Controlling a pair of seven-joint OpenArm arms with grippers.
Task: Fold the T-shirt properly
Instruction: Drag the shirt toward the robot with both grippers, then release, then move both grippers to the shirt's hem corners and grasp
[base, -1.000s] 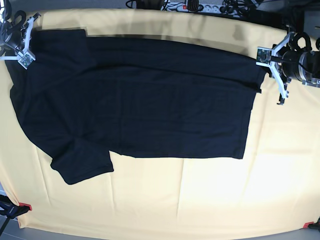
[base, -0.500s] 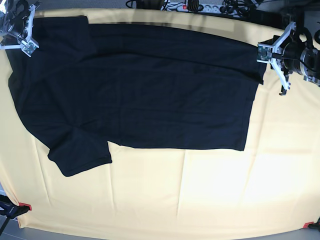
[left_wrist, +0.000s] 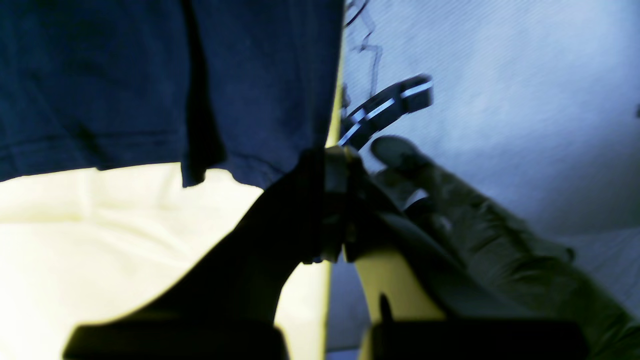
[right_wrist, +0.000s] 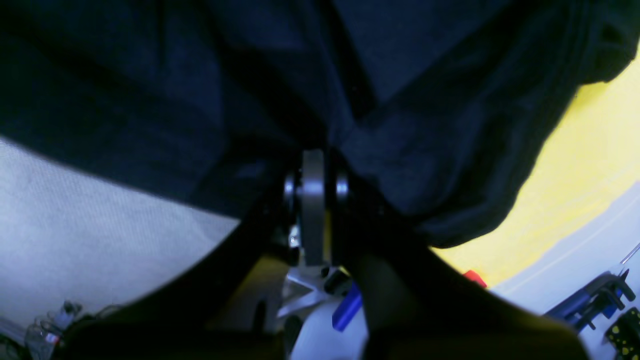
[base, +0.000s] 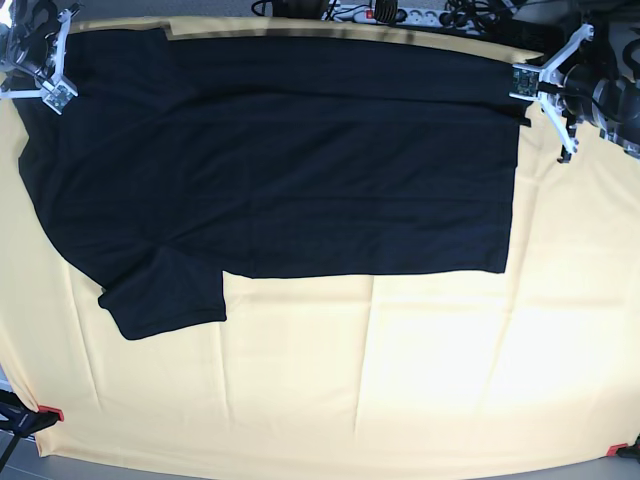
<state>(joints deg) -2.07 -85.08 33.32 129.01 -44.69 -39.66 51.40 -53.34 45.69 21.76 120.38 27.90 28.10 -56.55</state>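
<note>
T-shirt (base: 280, 160) dragged farther back, both pincers clamped on it.

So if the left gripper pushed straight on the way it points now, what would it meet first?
The left gripper, shut on the plain black cotton T-shirt, would only press further into that fabric; beyond that, depth is unclear.

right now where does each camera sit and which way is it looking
base: high above, looking down on the T-shirt spread over the yellow cloth; the left gripper shows at the right edge, the right gripper at the left edge.
left wrist: on the left arm, looking along its closed fingers at a pinched shirt corner.
right wrist: on the right arm, looking along its closed fingers into bunched black fabric.
shared: all views show the shirt and the cloth; each wrist view shows close up a corner the base view shows from above.
</note>
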